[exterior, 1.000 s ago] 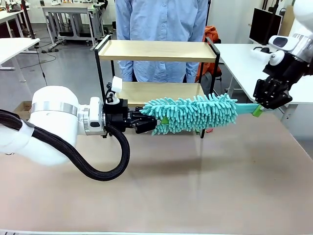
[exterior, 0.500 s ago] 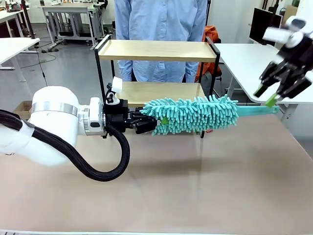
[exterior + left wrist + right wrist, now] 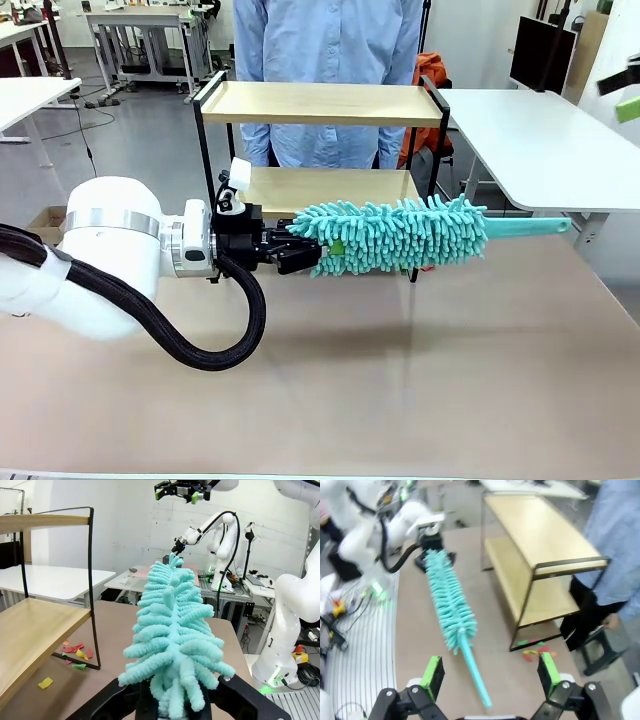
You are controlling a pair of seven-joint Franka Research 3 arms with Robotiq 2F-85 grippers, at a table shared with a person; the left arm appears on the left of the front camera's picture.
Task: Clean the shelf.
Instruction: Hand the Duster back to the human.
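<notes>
Our left gripper [image 3: 300, 250] clamps the teal duster [image 3: 400, 234] by its fluffy end, just in front of the shelf [image 3: 320, 103] at the desk's far edge. Our right gripper [image 3: 490, 677] spreads wide, empty. Gripping soft fibres, we risk the duster sagging or slipping.

a tan table [image 3: 420, 380] carries the shelf [image 3: 320, 105], with small coloured scraps [image 3: 75, 654] by its foot.

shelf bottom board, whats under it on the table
Small coloured scraps lie on the table under the shelf, by its black frame foot. The lower board covers the ground farther in, so any more scraps there are hidden.
</notes>
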